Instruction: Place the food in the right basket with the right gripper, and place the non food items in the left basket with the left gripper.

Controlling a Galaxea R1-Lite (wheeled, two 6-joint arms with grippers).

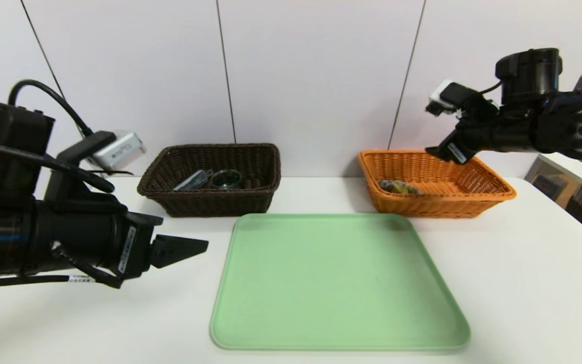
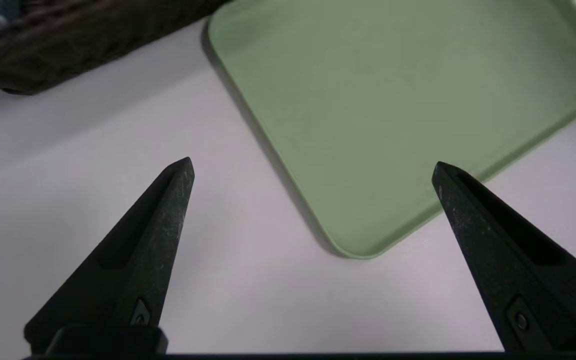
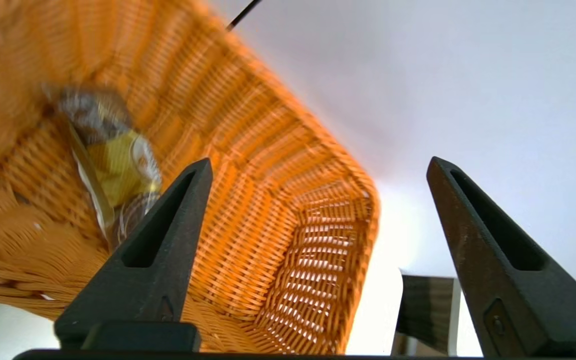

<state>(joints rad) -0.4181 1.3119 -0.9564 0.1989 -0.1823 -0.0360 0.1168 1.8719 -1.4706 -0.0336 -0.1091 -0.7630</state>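
Snack packet is seen lying in orange basket, below and left of right gripper, jaws wide, empty. Left gripper is held wide beside bare green tray.

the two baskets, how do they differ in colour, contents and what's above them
The left basket is dark brown wicker; the right basket is bright orange. The left basket holds a flat metallic item and a round dark one; the right basket holds wrapped snacks. The right hand is open above the right basket; the open left hand is low and well short of the left basket. Both are rectangular and woven, behind the green tray.
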